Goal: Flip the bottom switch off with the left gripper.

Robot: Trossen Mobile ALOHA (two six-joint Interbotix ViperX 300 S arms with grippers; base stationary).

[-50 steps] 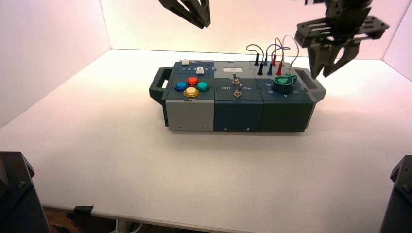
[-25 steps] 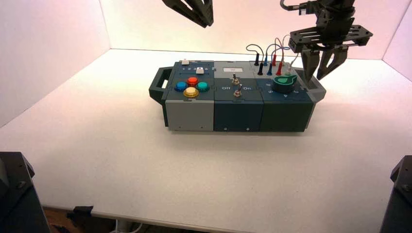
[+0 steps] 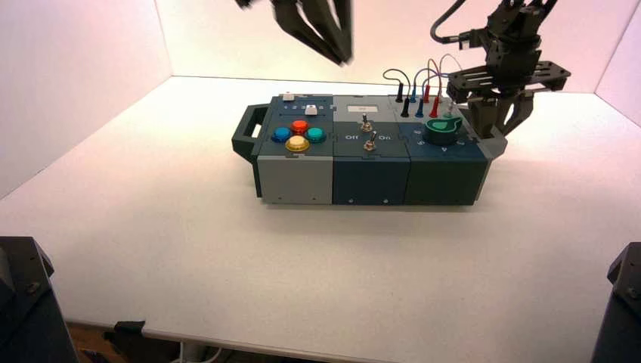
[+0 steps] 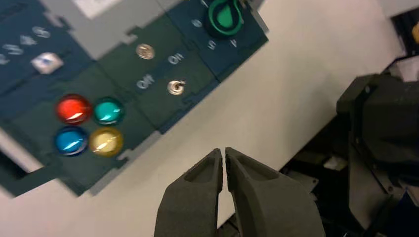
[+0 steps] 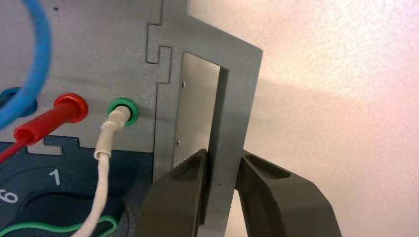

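The bottom switch [image 3: 370, 144] is a tiny silver toggle between the white "Off" and "On" lettering on the box's dark middle panel. It also shows in the left wrist view [image 4: 176, 87]. My left gripper [image 3: 338, 51] hangs high above the back of the box, well apart from the switch. In its own view the left gripper [image 4: 222, 150] is shut and empty. My right gripper [image 3: 495, 127] is down at the box's right end. It is shut on the grey right handle [image 5: 232, 123], one finger on each side of the bar [image 5: 223, 159].
A like toggle [image 3: 365, 123] without lettering stands just behind the bottom switch. Coloured round buttons [image 3: 298, 134] sit on the left panel, a green knob [image 3: 442, 130] on the right, and plugged wires [image 3: 419, 87] behind it. The box [image 3: 370, 178] rests on a white table.
My right gripper has come down and left from above the box's right end and closed on the right handle. My left gripper has shifted a little to the right, still high.
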